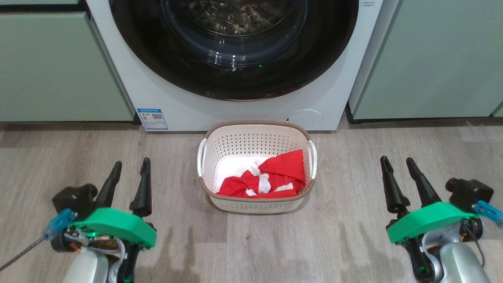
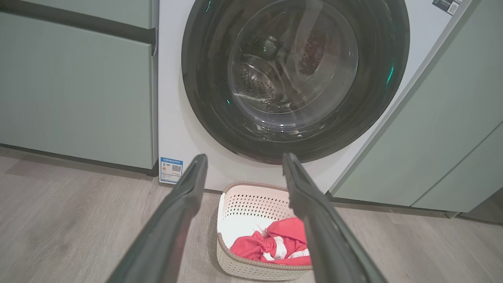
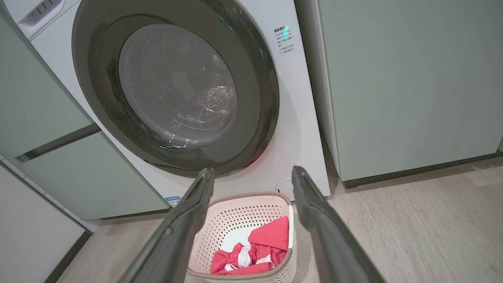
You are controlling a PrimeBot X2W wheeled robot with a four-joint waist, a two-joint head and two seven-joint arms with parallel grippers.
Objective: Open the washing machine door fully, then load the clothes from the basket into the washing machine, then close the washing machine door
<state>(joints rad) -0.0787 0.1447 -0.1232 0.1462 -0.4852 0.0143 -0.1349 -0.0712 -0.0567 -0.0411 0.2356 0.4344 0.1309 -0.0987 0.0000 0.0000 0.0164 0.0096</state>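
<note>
The white washing machine (image 1: 177,106) stands straight ahead with its round black-rimmed door (image 1: 235,59) shut flat against its front, also seen as the door (image 2: 294,78) and the door (image 3: 177,90). On the floor before it sits the cream basket (image 1: 255,135), holding the red and white clothes (image 1: 271,179). My left gripper (image 1: 131,167) hovers open to the left of the basket, and my right gripper (image 1: 397,163) hovers open to its right. Both are empty and well clear of the basket (image 2: 255,200) and the door.
Pale green cabinets (image 1: 55,67) flank the washer on the left, and more cabinets (image 1: 432,59) on the right. A blue label sticker (image 1: 152,118) and a round service flap (image 1: 304,119) sit low on the washer front. Wood-look floor (image 1: 353,220) lies around the basket.
</note>
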